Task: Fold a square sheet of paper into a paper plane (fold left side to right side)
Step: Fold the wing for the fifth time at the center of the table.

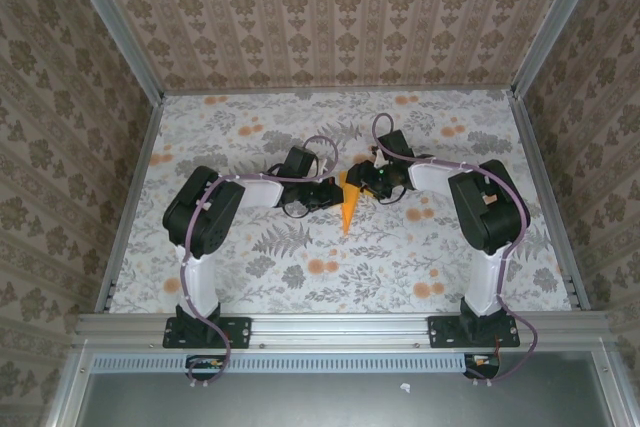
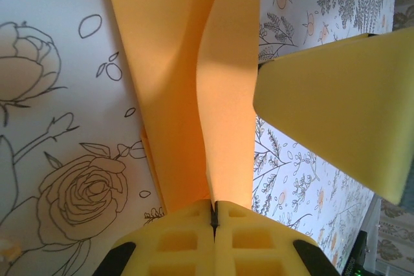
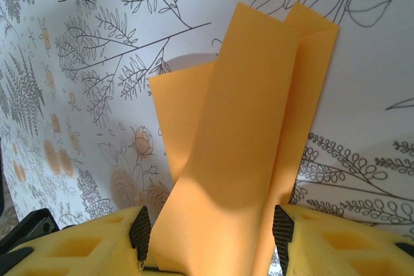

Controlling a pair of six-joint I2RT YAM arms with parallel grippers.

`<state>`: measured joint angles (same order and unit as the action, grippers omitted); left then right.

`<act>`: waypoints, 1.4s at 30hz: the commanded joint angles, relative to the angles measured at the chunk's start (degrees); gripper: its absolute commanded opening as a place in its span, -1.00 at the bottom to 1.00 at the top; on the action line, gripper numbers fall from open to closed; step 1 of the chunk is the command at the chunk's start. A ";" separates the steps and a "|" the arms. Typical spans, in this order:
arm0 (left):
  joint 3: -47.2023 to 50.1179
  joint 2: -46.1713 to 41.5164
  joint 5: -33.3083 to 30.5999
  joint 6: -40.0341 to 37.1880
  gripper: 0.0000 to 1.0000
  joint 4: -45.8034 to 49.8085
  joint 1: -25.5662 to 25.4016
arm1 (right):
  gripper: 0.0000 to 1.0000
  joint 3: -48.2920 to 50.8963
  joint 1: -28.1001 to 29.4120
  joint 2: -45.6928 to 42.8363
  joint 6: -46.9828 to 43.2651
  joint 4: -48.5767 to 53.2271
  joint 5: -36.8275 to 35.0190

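The orange paper [image 1: 347, 209], folded into a narrow pointed shape, lies mid-table on the floral cloth with its tip toward the arms. My left gripper [image 1: 322, 194] is at its left side. In the left wrist view that gripper [image 2: 214, 210] is shut on the edge of a raised flap of the paper [image 2: 226, 95]. My right gripper [image 1: 368, 181] is at the paper's upper right. In the right wrist view it [image 3: 210, 232] stands open, its pads [image 3: 140, 231] wide apart, with a lifted layer of the paper [image 3: 252, 127] running between them.
The grey-white floral cloth [image 1: 300, 257] covers the table, with patterned walls on three sides. One yellow finger of the right gripper [image 2: 336, 105] hangs close to the paper in the left wrist view. Both forearms meet over the middle of the table.
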<state>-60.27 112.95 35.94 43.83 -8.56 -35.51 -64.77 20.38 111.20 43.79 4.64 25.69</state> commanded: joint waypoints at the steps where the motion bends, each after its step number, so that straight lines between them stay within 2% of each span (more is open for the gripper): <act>1: -0.83 0.87 -0.61 -1.22 -1.00 0.87 0.61 | 0.12 -1.63 -0.24 1.18 1.03 1.54 -0.72; 20: -1.24 1.04 -0.62 -1.47 -1.00 1.28 0.61 | 0.13 -2.29 -0.15 0.03 0.81 1.21 -0.64; 27: -1.16 0.94 -0.61 -1.54 -1.00 1.31 0.70 | 0.00 -2.38 -0.24 -0.75 0.40 2.11 -1.51; 42: -1.38 1.20 -0.51 -1.56 -1.00 1.35 0.79 | 0.01 -3.17 -0.16 1.04 0.86 1.95 -0.69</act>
<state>-60.42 113.06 35.75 43.68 -8.54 -35.14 -66.52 20.38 112.03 43.92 5.63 25.26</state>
